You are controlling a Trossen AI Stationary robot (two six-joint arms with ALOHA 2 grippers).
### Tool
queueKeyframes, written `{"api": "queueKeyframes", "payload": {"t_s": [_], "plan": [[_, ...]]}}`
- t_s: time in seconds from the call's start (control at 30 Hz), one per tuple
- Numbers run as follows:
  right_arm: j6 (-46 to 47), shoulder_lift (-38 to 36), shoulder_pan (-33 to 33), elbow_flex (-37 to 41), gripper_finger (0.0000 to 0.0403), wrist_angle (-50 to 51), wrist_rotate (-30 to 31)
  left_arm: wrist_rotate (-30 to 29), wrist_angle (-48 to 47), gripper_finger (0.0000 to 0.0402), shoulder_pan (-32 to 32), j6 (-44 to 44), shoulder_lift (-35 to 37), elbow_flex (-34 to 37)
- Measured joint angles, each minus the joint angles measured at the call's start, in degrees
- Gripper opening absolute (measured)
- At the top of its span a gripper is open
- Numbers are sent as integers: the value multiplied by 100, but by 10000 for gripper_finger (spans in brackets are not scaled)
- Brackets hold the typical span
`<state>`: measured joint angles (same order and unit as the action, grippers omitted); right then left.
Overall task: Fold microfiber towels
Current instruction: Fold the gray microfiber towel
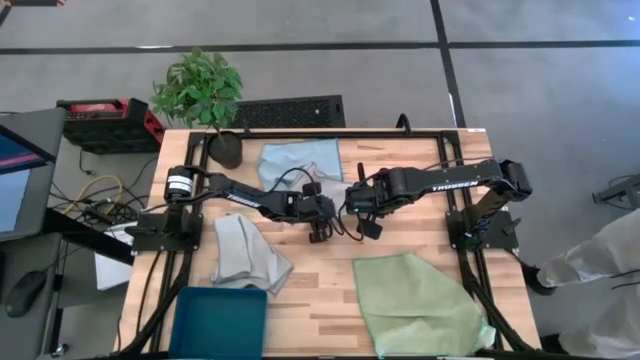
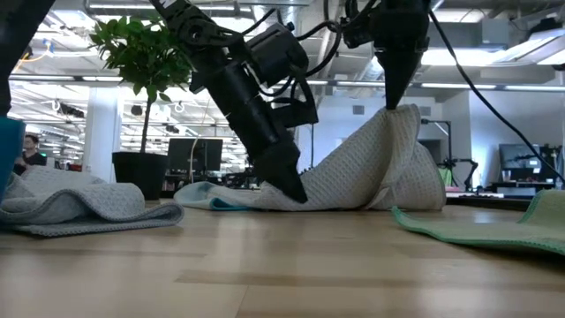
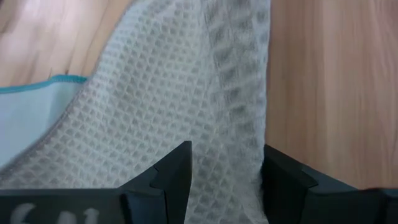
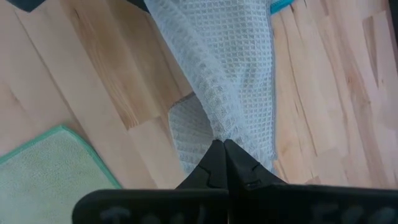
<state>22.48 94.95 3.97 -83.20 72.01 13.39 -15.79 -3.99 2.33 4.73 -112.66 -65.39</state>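
A pale grey waffle-weave towel [image 2: 353,172] rises like a tent at the table's middle, its peak under my right gripper [image 2: 402,99], which is shut on it. The towel's lower edge lies on the table and on the light blue towel [image 1: 295,160]. My left gripper [image 3: 227,177] is open and low at the grey towel's left foot, with a strip of the cloth between its fingers. A second grey towel [image 1: 245,255] lies crumpled at the near left. The light green towel [image 1: 415,300] lies flat at the near right. My left gripper has one finger [image 3: 177,177] on each side of the grey towel's edge strip [image 3: 233,143], slanting down from the table's left; I cannot tell whether they touch it. My right gripper pinches a bunched point of the grey towel [image 4: 221,127] between its two fingers, from above, pointing down. The cloth hangs below in a twisted cone, lower end on the table.
A dark teal bin [image 1: 220,320] stands at the near left edge. A potted plant [image 1: 205,95] stands at the far left corner. Bare wood lies between the green towel and the crumpled grey one.
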Motion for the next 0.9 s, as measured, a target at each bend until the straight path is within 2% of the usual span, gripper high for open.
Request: {"api": "queueKeyframes", "payload": {"t_s": [0.73,0.8,0.9], "plan": [[0,-18,1,2,1,-35,-2,-115,-263,151,219,61,-156,-18],[0,-18,2,2,1,-26,-2,-98,-282,139,218,66,-151,-15],[0,-18,0,2,1,36,-2,79,-346,99,240,156,-126,-13]]}}
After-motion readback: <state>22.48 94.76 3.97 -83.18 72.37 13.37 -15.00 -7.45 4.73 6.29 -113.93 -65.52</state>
